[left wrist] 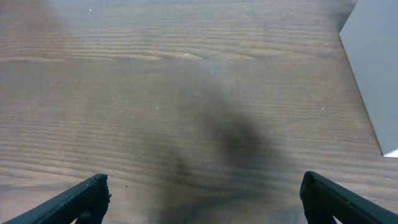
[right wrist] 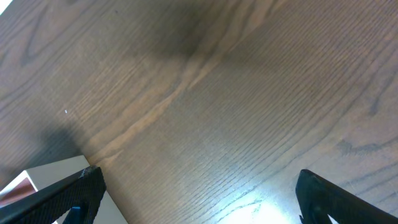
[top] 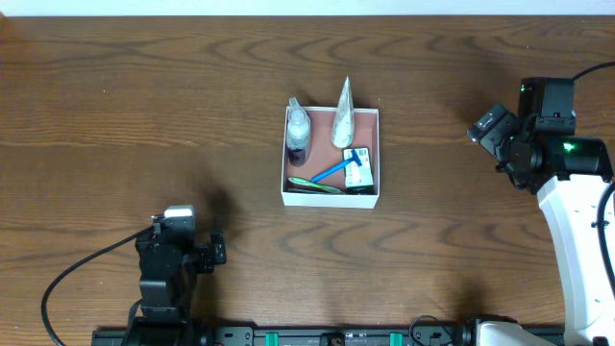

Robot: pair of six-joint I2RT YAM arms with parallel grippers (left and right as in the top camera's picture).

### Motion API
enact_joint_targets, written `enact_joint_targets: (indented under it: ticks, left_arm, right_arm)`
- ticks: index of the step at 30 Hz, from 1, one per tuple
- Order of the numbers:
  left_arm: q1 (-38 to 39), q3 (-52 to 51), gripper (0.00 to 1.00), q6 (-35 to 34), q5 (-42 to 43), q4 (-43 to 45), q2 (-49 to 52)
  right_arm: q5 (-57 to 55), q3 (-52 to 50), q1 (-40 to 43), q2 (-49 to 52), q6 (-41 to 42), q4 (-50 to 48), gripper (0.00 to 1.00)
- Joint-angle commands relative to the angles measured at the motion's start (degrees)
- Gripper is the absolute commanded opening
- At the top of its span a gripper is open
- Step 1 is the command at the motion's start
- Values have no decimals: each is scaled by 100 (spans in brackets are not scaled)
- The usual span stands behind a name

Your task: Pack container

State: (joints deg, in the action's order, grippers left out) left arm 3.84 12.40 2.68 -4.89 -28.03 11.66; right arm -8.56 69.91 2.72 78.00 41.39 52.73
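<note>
The container (top: 372,199), a square shallow white box with a pinkish-brown floor, sits at the table's middle. It holds a small clear bottle (top: 299,131), a silver tube (top: 343,115), a blue razor (top: 338,168), a green-and-white packet (top: 358,172) and a green item (top: 313,184). My left gripper (left wrist: 202,199) is open and empty near the front left; a white wall of the container (left wrist: 373,68) shows at its right edge. My right gripper (right wrist: 196,196) is open and empty at the far right; a corner of the container (right wrist: 46,171) shows at its lower left.
The brown wooden table (top: 144,115) stretches around the container. The left arm's wrist is at the front left and the right arm's white body (top: 577,221) at the right edge.
</note>
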Motion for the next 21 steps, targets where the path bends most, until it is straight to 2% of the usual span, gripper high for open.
enact_joint_targets:
  ticks: [1,7,21]
  left_arm:
    - [-28,-149,98,-131,0,35,-157]
    - [-28,-466,98,-262,0,37,-413]
    - [-28,-466,98,-258,-2,72,-457]
  right_arm:
    - [-22,46,28,15,-76,4,99]
    - [-22,46,28,15,-74,4,99]
    - [-22,46,28,15,-76,4,99]
